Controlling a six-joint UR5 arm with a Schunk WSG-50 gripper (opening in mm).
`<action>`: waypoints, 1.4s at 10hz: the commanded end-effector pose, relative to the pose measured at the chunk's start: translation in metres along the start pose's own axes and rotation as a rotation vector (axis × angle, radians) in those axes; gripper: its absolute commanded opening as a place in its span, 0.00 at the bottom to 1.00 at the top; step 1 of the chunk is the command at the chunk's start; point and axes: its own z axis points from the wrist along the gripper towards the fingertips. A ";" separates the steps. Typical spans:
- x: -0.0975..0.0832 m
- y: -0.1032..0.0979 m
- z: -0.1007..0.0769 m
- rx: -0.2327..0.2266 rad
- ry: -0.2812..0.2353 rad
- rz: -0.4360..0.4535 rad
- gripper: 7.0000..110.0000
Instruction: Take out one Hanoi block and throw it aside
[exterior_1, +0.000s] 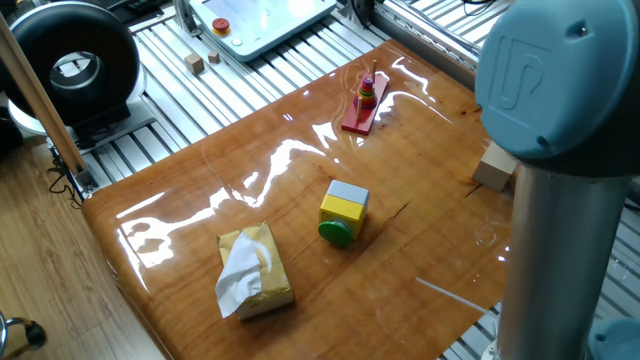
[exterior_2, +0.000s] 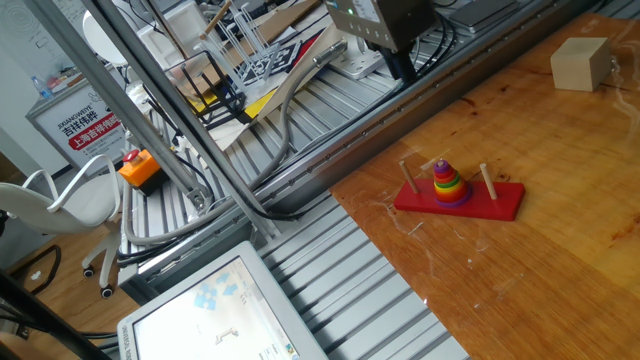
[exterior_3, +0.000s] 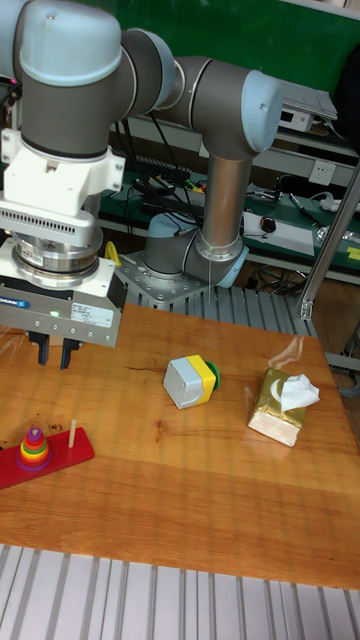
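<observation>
Atop the peg tower (exterior_3: 34, 447), Hanoi block (exterior_3: 34, 432) flat, axis upright; fingers (exterior_3: 41, 351) narrowly apart, empty.

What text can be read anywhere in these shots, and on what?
"UR" logo, roughly legible: on the blue cap of the arm joint.
Chinese characters, white on red: on the sign at far left, only partly legible.
Blue label on the tool: too small to read.
Screen: graphics only, nothing legible.
</observation>
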 end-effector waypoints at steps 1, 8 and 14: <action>0.000 -0.001 0.000 -0.002 -0.002 -0.007 0.15; 0.000 -0.007 0.000 0.022 -0.002 0.089 0.15; -0.009 -0.009 0.000 0.030 -0.042 0.121 0.15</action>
